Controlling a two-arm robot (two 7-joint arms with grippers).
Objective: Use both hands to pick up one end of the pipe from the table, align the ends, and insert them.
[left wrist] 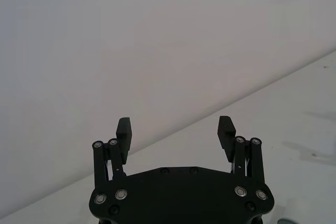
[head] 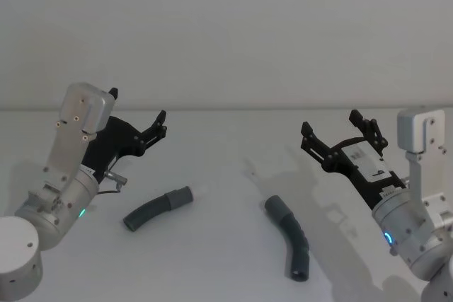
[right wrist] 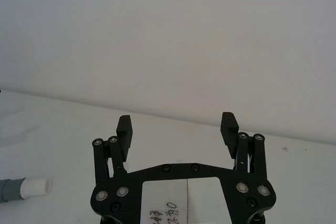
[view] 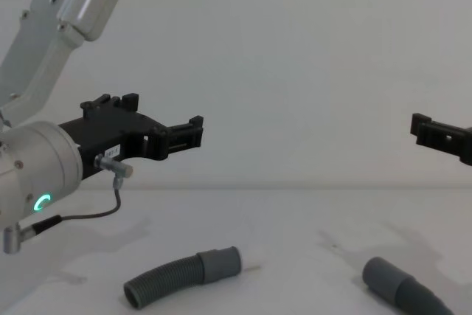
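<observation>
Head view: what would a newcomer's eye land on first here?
Two dark corrugated pipe pieces lie apart on the white table: the left pipe piece with a white-tipped cuff, and the right pipe piece with a plain grey cuff, the cuffed ends turned inward. Above them the left gripper and right gripper hang open, holding nothing.

Right gripper (right wrist: 177, 124): jaws wide apart. Black fingers (right wrist: 124, 129) point out over the white table (right wrist: 63, 124) twd a plain pale wall (right wrist: 168, 35). White label (right wrist: 176, 203) w/ handwriting on the gripper body, partly cut off. Pipe end (right wrist: 10, 189) lies on the table beside the gripper, apart from it: grey cuff w/ narrower white tip (right wrist: 37, 187).
</observation>
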